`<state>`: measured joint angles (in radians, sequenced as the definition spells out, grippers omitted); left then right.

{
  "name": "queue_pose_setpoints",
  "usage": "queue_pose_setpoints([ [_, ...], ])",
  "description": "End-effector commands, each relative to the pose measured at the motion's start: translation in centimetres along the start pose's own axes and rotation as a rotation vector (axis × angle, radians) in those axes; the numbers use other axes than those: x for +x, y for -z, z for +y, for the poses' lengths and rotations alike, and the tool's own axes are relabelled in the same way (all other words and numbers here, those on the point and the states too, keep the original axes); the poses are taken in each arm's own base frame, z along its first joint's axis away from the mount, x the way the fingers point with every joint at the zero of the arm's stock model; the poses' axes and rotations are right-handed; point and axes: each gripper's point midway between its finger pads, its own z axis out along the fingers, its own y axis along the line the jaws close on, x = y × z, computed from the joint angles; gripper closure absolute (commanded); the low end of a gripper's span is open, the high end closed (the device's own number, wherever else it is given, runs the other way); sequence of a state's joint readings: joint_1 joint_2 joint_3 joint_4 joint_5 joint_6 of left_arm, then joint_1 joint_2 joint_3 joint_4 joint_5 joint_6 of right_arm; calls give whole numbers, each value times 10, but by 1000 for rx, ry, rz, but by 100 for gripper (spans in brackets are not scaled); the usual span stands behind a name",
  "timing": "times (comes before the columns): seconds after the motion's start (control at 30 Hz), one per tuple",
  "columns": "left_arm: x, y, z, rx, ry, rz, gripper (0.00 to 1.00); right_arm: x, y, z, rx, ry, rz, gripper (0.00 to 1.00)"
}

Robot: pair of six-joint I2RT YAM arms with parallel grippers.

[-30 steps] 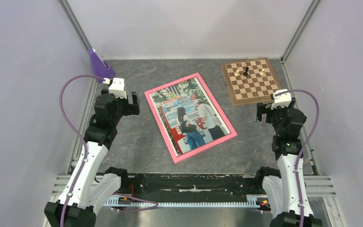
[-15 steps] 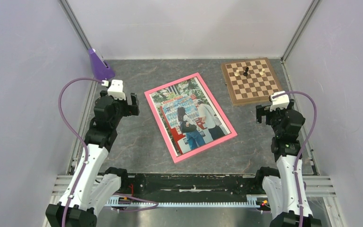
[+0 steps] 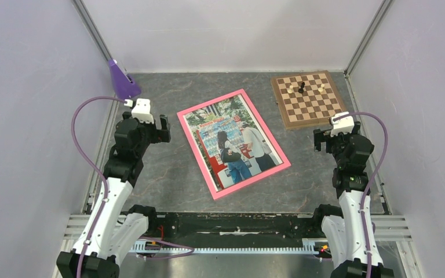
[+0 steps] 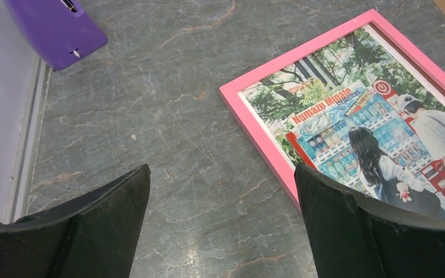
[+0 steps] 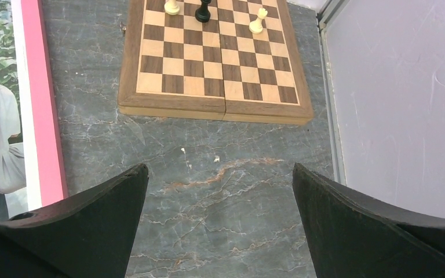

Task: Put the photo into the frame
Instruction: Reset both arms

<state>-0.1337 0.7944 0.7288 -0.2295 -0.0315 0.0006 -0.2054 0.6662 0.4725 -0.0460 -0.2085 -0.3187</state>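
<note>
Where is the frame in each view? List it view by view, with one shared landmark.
Top external: frame in the centre, lying askew.
Left wrist: frame fills the right side, one corner near mid-picture.
Right wrist: frame is a pink strip along the left edge.
Shared landmark: white-shirted figure in the photo, seen in all three.

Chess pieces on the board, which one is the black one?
The middle piece of three on the chessboard; the left piece and right piece are cream.
</note>
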Motion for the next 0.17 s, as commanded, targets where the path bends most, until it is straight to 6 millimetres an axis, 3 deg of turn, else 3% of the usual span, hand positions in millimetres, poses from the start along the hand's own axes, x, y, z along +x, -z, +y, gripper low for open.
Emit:
queue_pose_setpoints([
  [0.0, -11, 0, -1, 9, 5, -53, 0, -10, 0, -3, 6, 27, -44, 2],
  [0.13, -10, 0, -1, 12, 5, -50, 0, -11, 0, -3, 7, 29, -45, 2],
])
